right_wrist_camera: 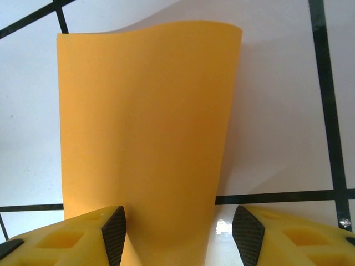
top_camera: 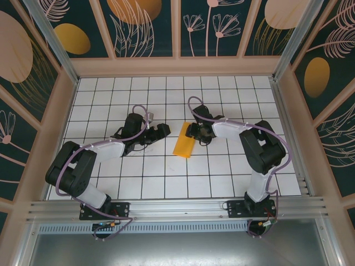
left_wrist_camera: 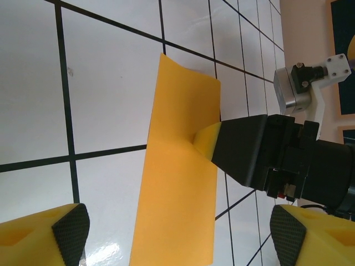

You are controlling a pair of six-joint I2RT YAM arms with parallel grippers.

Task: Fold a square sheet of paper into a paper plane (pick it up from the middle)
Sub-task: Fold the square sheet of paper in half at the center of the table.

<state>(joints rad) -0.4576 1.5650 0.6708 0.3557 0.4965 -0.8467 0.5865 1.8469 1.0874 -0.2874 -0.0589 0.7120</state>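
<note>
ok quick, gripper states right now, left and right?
Left gripper: open, holding nothing, short of the paper.
Right gripper: open, jaws astride the paper's edge, not clamped on it.

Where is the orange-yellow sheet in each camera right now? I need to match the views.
Top external: the sheet lies mid-table as a slanted strip between the two arms.
Left wrist: the sheet is in the centre, running to the bottom edge.
Right wrist: the sheet covers the middle, its lower end at the right pincer.
Shared landmark: black grid lines on the white table.
</note>
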